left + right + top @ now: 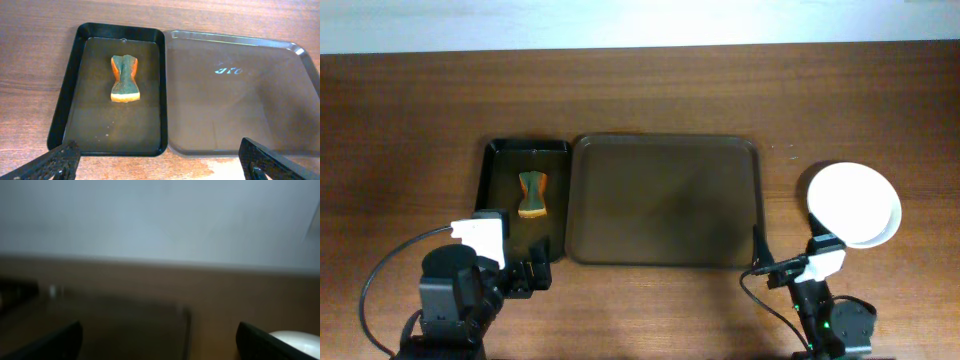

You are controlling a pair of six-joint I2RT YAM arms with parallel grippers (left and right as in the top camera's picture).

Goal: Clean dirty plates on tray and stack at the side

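Note:
The large dark brown tray [665,200] lies mid-table with nothing on it; it also shows in the left wrist view [240,100] and, blurred, in the right wrist view [125,325]. Plain white plates [853,203] sit stacked on the table to the right of the tray; how many I cannot tell. An edge of them shows in the right wrist view [300,341]. My left gripper [530,272] [160,167] is open and empty, just in front of the trays. My right gripper [772,262] [157,345] is open and empty, by the tray's front right corner.
A smaller black tray [500,205] [65,100] lies against the brown tray's left side. It holds a green and orange sponge [532,194] [125,79]. A pale wall runs behind the table's far edge.

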